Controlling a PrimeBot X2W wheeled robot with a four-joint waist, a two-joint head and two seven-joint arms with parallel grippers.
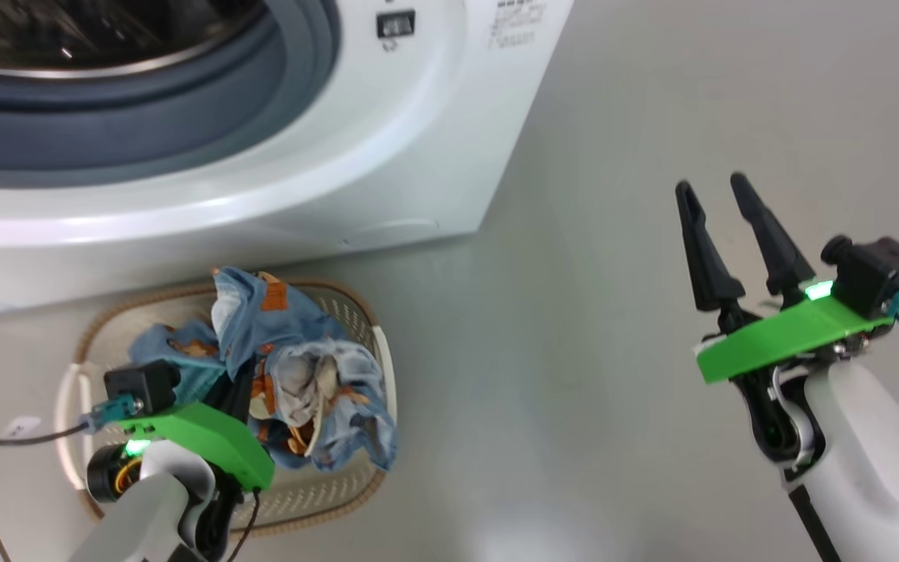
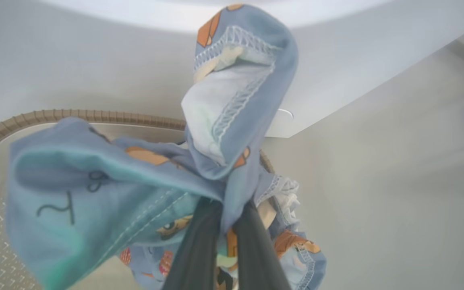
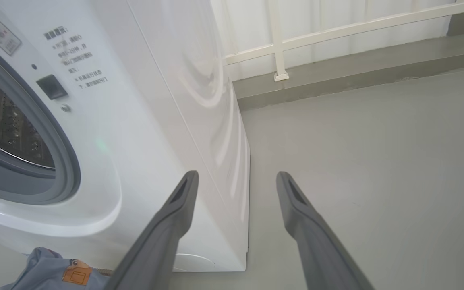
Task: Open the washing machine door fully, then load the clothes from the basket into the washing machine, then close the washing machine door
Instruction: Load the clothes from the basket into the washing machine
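The left hand (image 2: 226,209) is pinched tight on the clothes (image 1: 301,367). They sit bunched in the basket (image 1: 145,300) on the floor, just in front of the washing machine (image 1: 340,156). The right hand (image 1: 711,185) is wide open and holds nothing. The clothes look soft, light and floppy, so grabbing a thick fold seems best.

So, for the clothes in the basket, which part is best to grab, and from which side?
Probably a bunched fold near the middle of the clothes, taken from above: the bundle heaps up over the rim of the basket, whose walls would block a side approach. The left gripper is shut on such a fold.
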